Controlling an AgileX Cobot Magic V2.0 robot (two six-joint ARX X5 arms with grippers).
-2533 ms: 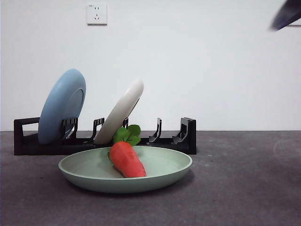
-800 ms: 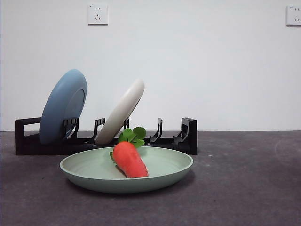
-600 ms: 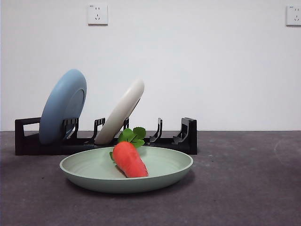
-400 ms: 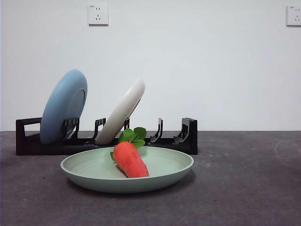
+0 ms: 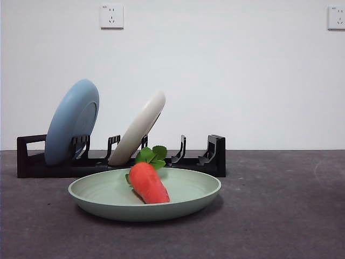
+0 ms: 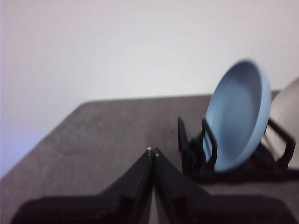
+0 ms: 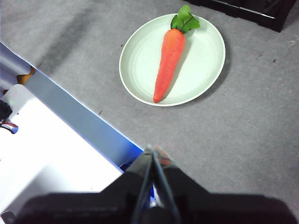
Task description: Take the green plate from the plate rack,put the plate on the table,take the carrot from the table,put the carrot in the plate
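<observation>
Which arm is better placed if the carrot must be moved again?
Probably the right: its gripper looks down on the carrot in the green plate, while the left gripper faces only the plate rack.

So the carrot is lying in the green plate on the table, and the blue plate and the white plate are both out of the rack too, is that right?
Not quite. The carrot does lie in the green plate on the table, but the front view shows the blue plate and the white plate both standing in the rack.

Cream plate [image 6: 286, 126] cut off; left wrist view blurred.
</observation>
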